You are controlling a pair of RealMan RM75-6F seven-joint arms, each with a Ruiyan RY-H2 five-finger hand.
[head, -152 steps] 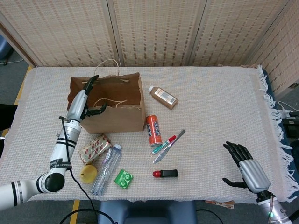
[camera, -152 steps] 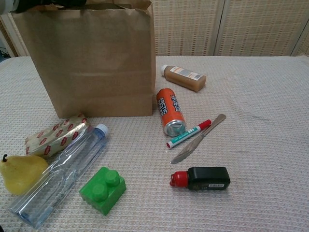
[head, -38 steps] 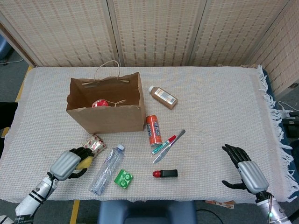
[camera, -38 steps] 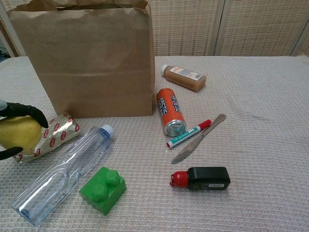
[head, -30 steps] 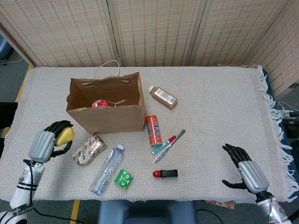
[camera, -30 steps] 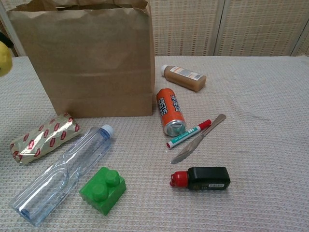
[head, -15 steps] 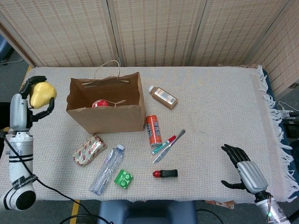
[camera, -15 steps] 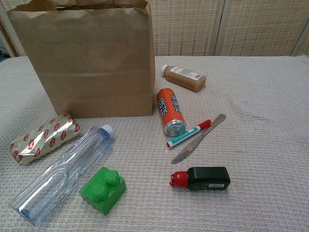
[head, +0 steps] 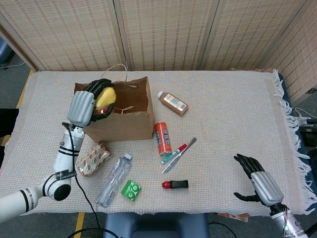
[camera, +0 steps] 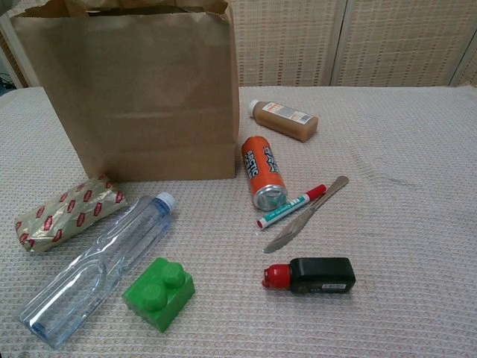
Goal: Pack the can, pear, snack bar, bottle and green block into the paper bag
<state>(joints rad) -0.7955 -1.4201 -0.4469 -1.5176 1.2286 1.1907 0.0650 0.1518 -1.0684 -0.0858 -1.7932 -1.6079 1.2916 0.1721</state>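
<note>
A cloth-covered desk (head: pixel 223 109) carries the scene, with a brown paper bag (camera: pixel 134 97) standing upright and open-topped toward its far left. Above the bag's left rim, the left hand (head: pixel 88 105) wraps its dark fingers around a yellow pear (head: pixel 105 97), smooth-skinned and tapering at one end; half a second earlier that hand held the pear out past the desk's left edge, well clear of the bag. Something red shows inside the bag, partly hidden by the hand.

The right hand (head: pixel 258 182) hovers near the desk's front right corner, fingers spread and holding nothing, much as before.

In front of the bag lie a clear plastic bottle (camera: pixel 97 268) on its side, a snack bar (camera: pixel 67 212) in a pale wrapper with red markings, and a green block (camera: pixel 158 292) with two studs. An orange can (camera: pixel 262 174) lies on its side just right of the bag. None of these has shifted in that last half second. A brown bottle (camera: pixel 283 119), a red-capped marker (camera: pixel 292 206), a knife (camera: pixel 305 214) and a black lighter-like object (camera: pixel 311 275) lie further right.
</note>
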